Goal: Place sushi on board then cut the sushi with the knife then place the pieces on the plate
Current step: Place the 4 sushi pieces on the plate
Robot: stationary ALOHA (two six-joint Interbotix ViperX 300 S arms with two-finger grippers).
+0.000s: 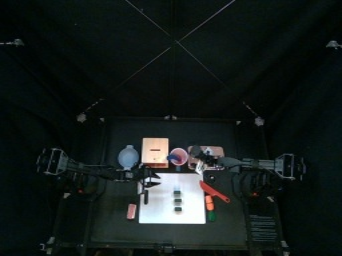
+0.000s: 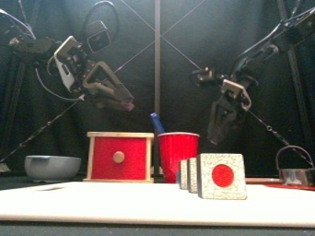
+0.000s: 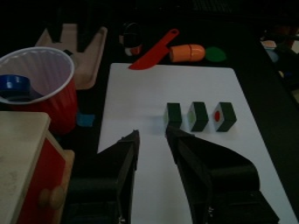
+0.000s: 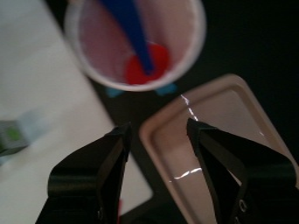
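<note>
Three dark green sushi pieces (image 3: 201,116) with white faces marked red or green stand in a row on the white cutting board (image 3: 176,83), also seen up close in the front view (image 2: 215,175). My left gripper (image 3: 152,140) hovers open and empty over the board's near part, a little short of the pieces. A red toy knife (image 3: 155,51) lies at the board's far end. My right gripper (image 4: 156,131) hangs open and empty above the pink plate (image 4: 222,153), beside the red cup (image 4: 135,39) holding a blue knife (image 4: 135,35).
A wooden box (image 2: 121,157) with a red drawer front stands left of the red cup (image 2: 179,157). The blue-grey bowl (image 2: 52,166) sits further left, and a metal cutter (image 2: 293,171) at far right. An orange and green toy (image 3: 187,52) lies beside the red knife.
</note>
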